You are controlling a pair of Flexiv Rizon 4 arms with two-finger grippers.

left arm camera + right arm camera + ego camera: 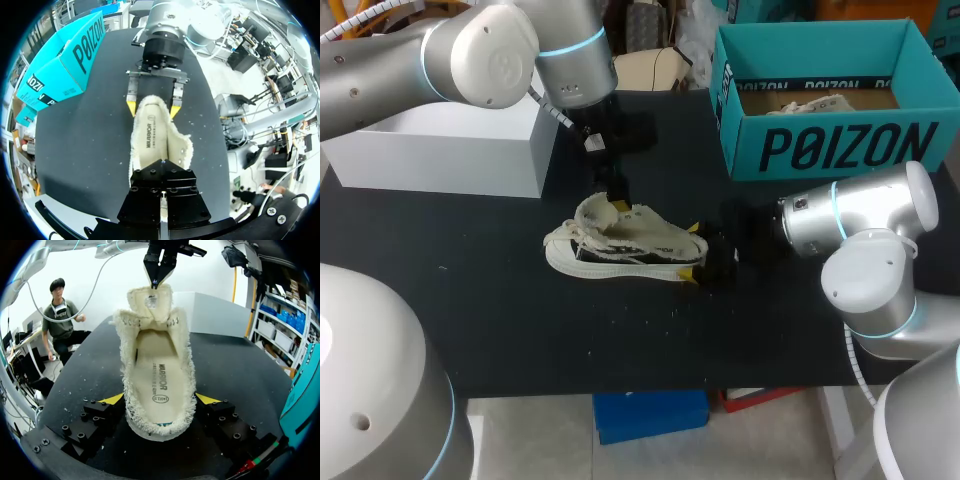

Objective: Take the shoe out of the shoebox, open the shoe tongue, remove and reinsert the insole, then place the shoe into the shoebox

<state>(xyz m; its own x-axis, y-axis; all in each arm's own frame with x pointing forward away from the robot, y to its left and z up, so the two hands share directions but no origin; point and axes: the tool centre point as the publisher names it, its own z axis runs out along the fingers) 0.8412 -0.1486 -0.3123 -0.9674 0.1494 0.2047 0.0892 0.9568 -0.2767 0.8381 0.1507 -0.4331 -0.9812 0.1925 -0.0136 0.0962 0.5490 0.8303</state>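
On the black table (470, 320), we are clamping the shoe (625, 245) at its heel with our right gripper (160, 399), while our left gripper (158, 280) is pinching the raised tongue (150, 302)

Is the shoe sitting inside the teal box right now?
No, the shoe lies on the black table, outside the teal shoebox, which stands farther back.

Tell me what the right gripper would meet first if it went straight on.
The shoe: its heel sits between the fingers of the right gripper; the left gripper is beyond.
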